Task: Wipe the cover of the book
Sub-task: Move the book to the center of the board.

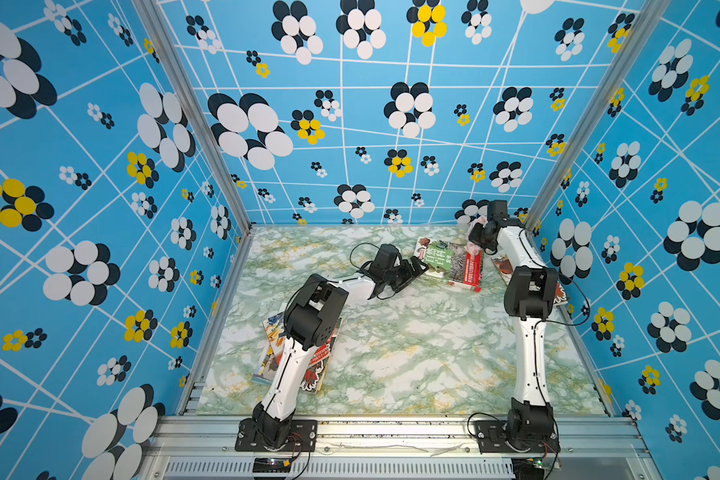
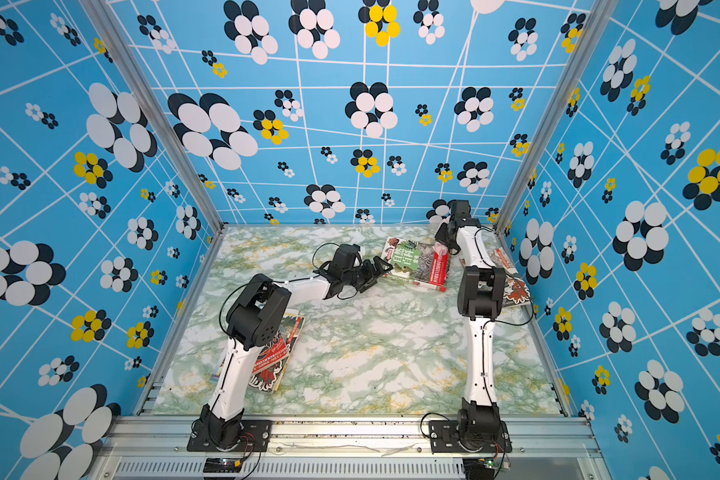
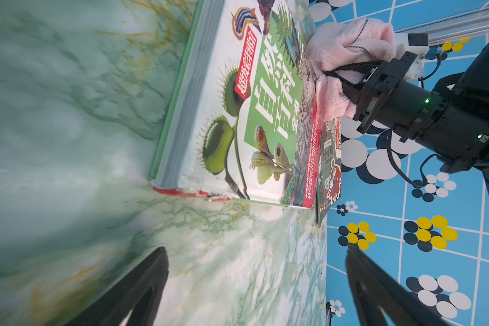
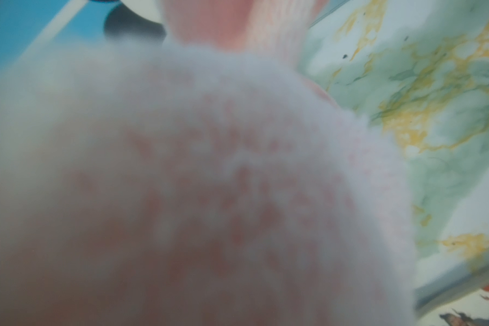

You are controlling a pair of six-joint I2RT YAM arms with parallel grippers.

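Observation:
The book (image 1: 447, 264) (image 2: 416, 264), with a green and white cover showing plants, lies flat at the back right of the marbled table. In the left wrist view the book (image 3: 260, 118) fills the middle. My right gripper (image 1: 476, 241) (image 2: 443, 243) (image 3: 330, 75) is shut on a pink cloth (image 3: 347, 45) (image 1: 476, 225), and the cloth sits on the book's far right corner. The cloth (image 4: 209, 169) blocks the right wrist view and hides the jaws there. My left gripper (image 1: 419, 266) (image 2: 381, 268) (image 3: 254, 251) stands open and holds nothing, low at the book's left edge.
A second book (image 1: 555, 297) (image 3: 329, 169) lies to the right of the book, partly under the right arm. More books (image 1: 316, 365) (image 2: 277, 353) lie stacked at the front left under the left arm. Patterned blue walls (image 1: 350, 124) close in the table (image 1: 412, 353).

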